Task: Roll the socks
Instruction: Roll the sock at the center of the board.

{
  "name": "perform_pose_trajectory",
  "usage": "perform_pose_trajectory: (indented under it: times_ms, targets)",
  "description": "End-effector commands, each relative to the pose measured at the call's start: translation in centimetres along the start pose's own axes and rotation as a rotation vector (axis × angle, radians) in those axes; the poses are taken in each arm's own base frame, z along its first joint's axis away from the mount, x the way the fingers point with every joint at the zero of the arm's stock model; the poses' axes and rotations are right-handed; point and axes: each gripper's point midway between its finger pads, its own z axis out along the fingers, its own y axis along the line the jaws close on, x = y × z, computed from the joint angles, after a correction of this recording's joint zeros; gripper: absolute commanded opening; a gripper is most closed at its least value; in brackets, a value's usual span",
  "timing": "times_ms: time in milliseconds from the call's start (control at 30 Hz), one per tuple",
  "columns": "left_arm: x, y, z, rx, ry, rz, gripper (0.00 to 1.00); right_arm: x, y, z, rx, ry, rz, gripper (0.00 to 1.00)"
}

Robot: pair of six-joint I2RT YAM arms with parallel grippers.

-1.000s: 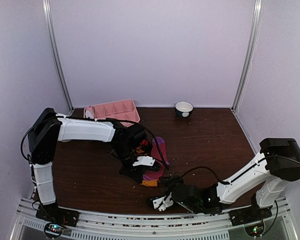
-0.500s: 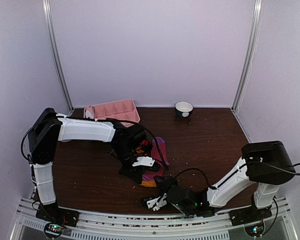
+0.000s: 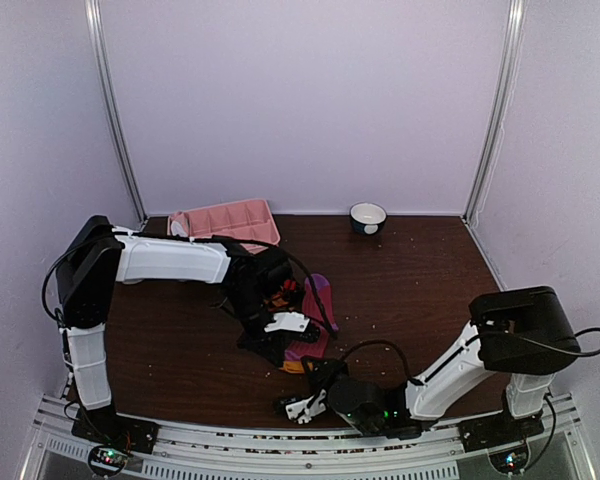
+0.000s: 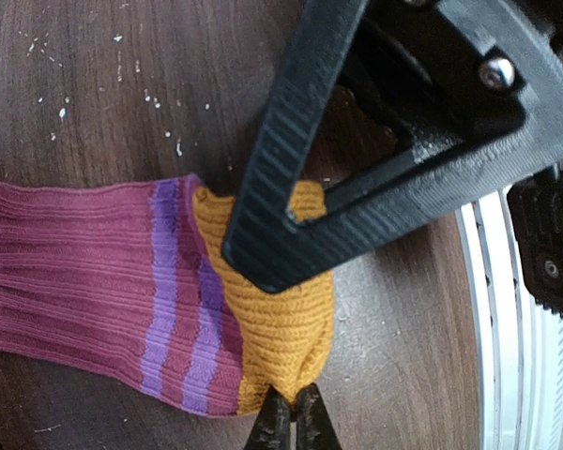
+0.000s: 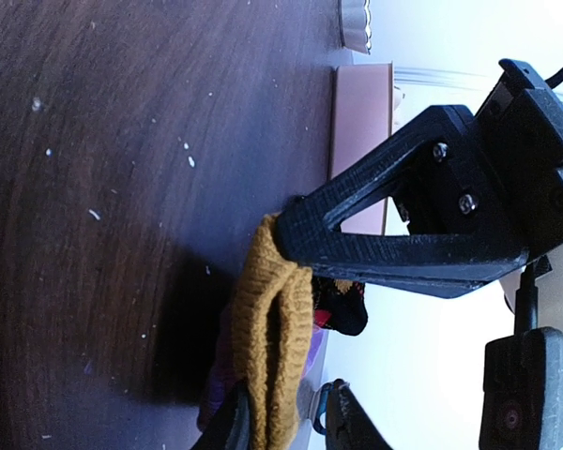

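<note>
A magenta sock (image 3: 318, 298) with purple stripes (image 4: 183, 309) and a mustard-yellow end (image 4: 286, 319) lies mid-table. My left gripper (image 4: 288, 424) is shut, pinching the edge of that yellow end; in the top view it (image 3: 288, 350) sits over the sock pile. My right gripper (image 5: 286, 412) is open with the folded yellow end (image 5: 267, 323) between its fingers, the left one touching. In the left wrist view one right finger (image 4: 291, 178) lies across the yellow end. A black argyle sock (image 5: 342, 305) shows just behind.
A pink compartment tray (image 3: 225, 220) stands at the back left and shows in the right wrist view (image 5: 361, 122). A small bowl (image 3: 368, 216) stands at the back centre. The white rail (image 4: 507, 328) of the table's near edge runs close by the grippers.
My right arm has swung left along the near edge, bringing its gripper in to the yellow end of the sock. My left arm and the socks have stayed put.
</note>
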Motion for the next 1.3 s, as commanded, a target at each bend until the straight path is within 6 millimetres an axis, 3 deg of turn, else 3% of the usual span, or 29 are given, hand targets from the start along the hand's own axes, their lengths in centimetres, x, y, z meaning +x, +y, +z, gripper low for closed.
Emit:
perform_pose_trajectory:
  times_ms: [0,200,300,500,533,600,633,800,967,1267]
  targets:
    - [-0.5,0.4,-0.4,-0.001,-0.012,0.001,0.0,-0.5,-0.3,0.2,0.024,0.013,0.021,0.23]
    - [-0.3,0.5,-0.4,-0.006,-0.007,-0.002,0.0,-0.6,0.2,0.1,0.004,0.021,0.029,0.01]
    - [-0.3,0.5,-0.6,-0.018,-0.007,0.006,0.01,-0.5,0.0,0.0,0.001,0.029,0.058,0.0]
    - [0.3,0.9,-1.5,-0.128,-0.004,0.028,0.42,-1.1,-0.2,-0.9,-0.052,0.032,0.167,0.0]
    - [0.6,0.8,-1.8,-0.148,-0.008,0.033,0.56,-1.2,0.0,-1.2,-0.077,0.03,0.2,0.0]
    - [0.8,0.5,-2.5,-0.19,-0.026,0.049,0.63,-1.4,0.6,-1.9,-0.131,0.03,0.303,0.0]
    - [0.9,0.3,-2.8,-0.206,-0.034,0.055,0.72,-1.7,1.0,-2.2,-0.175,0.024,0.353,0.0]
    - [0.9,-0.2,-3.2,-0.273,-0.103,0.052,0.73,-2.9,3.3,-4.5,-0.409,-0.007,0.631,0.0]
    - [-0.8,-0.3,-3.7,-0.289,-0.236,0.013,0.69,-3.7,5.3,-5.6,-0.585,-0.012,0.79,0.0]
    - [-1.6,-1.0,-2.2,-0.198,-0.333,-0.069,0.64,-1.8,6.4,-4.8,-0.79,0.021,1.113,0.0]
